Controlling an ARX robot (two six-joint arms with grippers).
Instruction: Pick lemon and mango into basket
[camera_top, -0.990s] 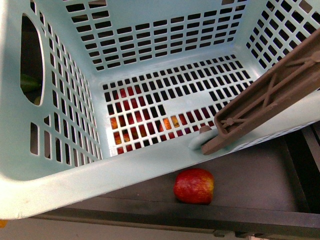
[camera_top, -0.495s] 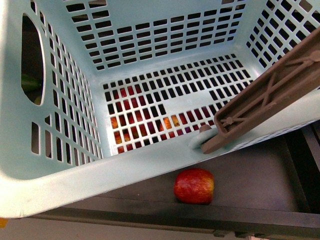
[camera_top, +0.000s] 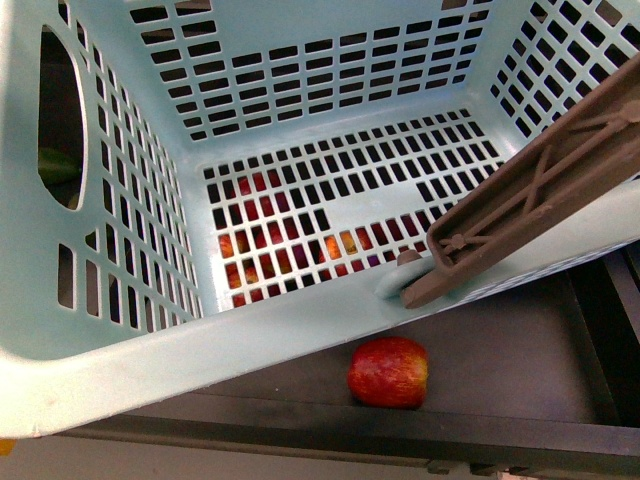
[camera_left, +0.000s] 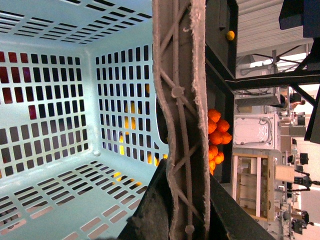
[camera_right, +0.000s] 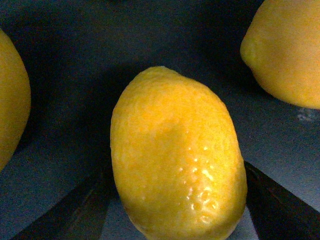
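Observation:
The light turquoise basket (camera_top: 300, 330) fills the front view, tilted and empty, with one brown handle (camera_top: 540, 190) lying across its right rim. In the left wrist view my left gripper (camera_left: 182, 215) is shut on a brown basket handle (camera_left: 180, 100), a dark finger (camera_left: 150, 210) on each side of it. My right gripper (camera_right: 177, 215) is shut on the lemon (camera_right: 175, 160), a bumpy yellow fruit just above a dark shelf floor. Its dark fingers (camera_right: 75, 215) flank the lemon. The mango is out of view. Neither gripper shows in the front view.
A red-and-yellow fruit (camera_top: 388, 372) lies on the dark shelf under the basket's near rim. Red and orange fruit show through the basket floor slots (camera_top: 290, 250). Two more lemons (camera_right: 290, 50) lie beside the held one. A pile of oranges (camera_left: 217, 135) sits beyond the basket wall.
The basket and its handle have shifted very slightly to the left in the front view. The red-and-yellow fruit has not moved.

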